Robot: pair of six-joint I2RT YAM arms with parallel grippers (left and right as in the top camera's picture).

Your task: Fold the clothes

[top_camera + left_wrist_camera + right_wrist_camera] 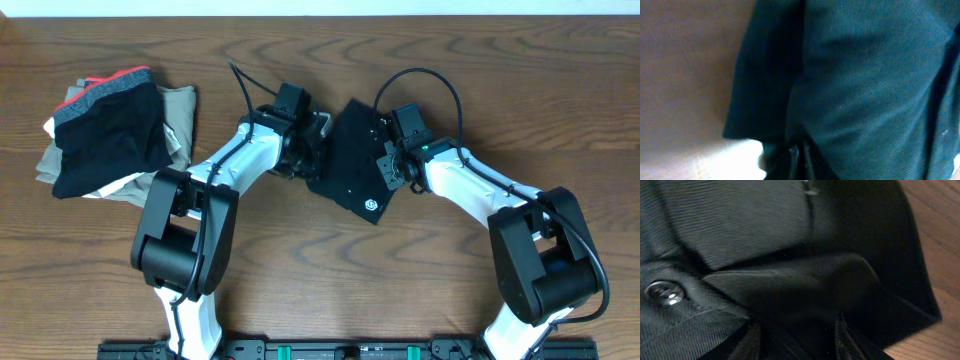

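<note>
Holding the black garment (352, 178) in my left pincer (799, 159) and right pincer (799, 330), both nipped on cloth, I judge folding underway; next, bring edges together.

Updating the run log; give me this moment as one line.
clothes: folded compact, logo up | left gripper: at one edge, grip unclear | right gripper: at opposite edge, grip unclear

Soft, even light is falling across the tabletop (100, 290) in the sharp overhead view. Both wrist views are showing the clothes (865, 90) dim and blurred; glare is whitening the left one's lower corner.
</note>
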